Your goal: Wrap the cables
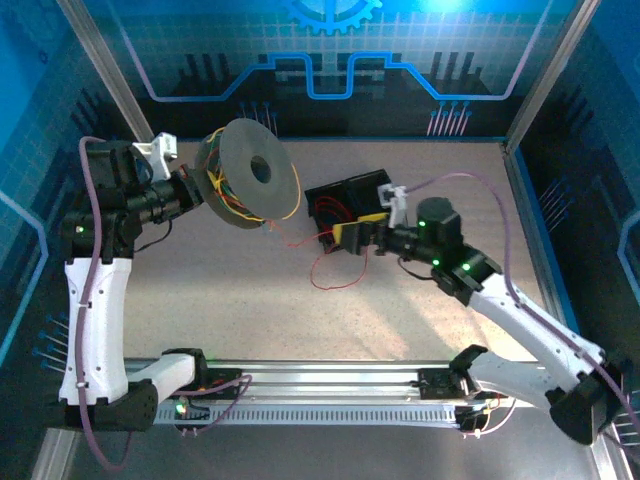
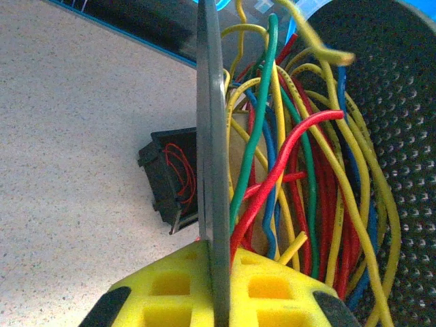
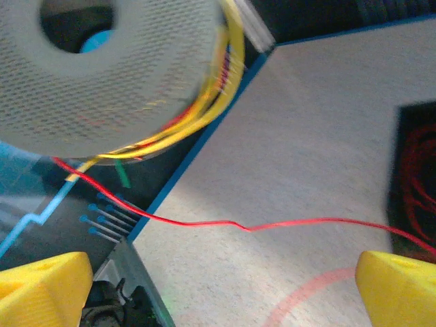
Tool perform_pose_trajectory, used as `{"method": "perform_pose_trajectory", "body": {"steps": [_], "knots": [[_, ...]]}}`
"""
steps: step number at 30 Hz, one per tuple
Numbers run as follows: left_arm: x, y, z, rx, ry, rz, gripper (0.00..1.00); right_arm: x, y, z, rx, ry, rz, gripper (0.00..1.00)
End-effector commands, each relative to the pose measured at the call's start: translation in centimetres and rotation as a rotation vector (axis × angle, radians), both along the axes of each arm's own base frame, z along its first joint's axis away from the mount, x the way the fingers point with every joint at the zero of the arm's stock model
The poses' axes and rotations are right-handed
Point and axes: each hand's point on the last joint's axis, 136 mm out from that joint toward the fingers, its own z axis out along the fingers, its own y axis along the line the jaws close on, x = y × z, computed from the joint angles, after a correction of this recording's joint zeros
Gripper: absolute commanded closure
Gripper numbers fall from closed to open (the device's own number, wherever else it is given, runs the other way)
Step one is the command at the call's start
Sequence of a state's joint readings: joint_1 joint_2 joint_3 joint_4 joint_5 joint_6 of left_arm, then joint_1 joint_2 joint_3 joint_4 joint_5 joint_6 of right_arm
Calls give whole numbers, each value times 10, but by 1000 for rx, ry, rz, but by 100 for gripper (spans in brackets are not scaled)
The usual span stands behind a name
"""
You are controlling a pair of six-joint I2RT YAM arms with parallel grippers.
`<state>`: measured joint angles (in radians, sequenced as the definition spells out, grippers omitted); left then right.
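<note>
While left gripper [image 2: 218,289] clamps the spool [image 1: 238,150] rim, right gripper [image 3: 221,289] gapes wide; winding underway, red wire [image 3: 272,223] needs grasping.

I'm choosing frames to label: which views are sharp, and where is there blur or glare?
Top external: sharp, with a bright light patch on the speckled beige table and glare on the blue backdrop. Left wrist: crisp on the coloured wires. Right wrist: blurred, the black round perforated spool smeared, the thin red wire readable.
</note>
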<state>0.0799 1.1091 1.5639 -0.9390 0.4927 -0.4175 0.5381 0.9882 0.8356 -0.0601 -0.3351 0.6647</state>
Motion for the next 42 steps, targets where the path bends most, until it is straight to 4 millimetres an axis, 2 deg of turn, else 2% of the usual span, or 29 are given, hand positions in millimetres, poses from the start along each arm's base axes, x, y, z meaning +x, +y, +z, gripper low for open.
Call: {"method": "perform_pose_trajectory", "body": {"steps": [1, 2, 4, 5, 9, 12, 15, 20, 29, 34, 35, 37, 42], "knots": [[-2, -8, 41, -2, -187, -44, 100, -9, -26, -40, -5, 179, 19, 14], [-2, -9, 39, -2, -185, -47, 100, -9, -37, -51, -56, 206, -16, 18], [-1, -10, 38, -3, -184, -51, 100, -11, -52, -65, -125, 207, -50, 19], [0, -9, 37, -2, -183, -50, 100, -12, -56, -68, -136, 214, -47, 23], [1, -11, 36, -6, -182, -55, 100, -14, -57, -81, -175, 285, 9, 39], [1, -11, 36, -5, -185, -55, 100, -10, -59, -95, -222, 328, 5, 44], [0, -11, 35, -1, -183, -56, 100, -7, -50, -103, -199, 375, 52, 49], [-1, -11, 36, 1, -187, -57, 100, -2, -39, -119, -184, 433, 84, 49], [0, -12, 34, -4, -183, -60, 100, 3, -16, -123, -117, 455, 139, 49], [0, -13, 33, -7, -182, -60, 100, 2, -8, -131, -114, 477, 162, 54], [-1, -13, 33, -5, -183, -61, 100, 2, -7, -133, -115, 480, 164, 57], [0, -13, 33, -4, -182, -61, 100, 2, -6, -134, -110, 483, 169, 70], [-1, -13, 33, -3, -183, -66, 100, 3, -7, -134, -114, 481, 164, 86]]}}
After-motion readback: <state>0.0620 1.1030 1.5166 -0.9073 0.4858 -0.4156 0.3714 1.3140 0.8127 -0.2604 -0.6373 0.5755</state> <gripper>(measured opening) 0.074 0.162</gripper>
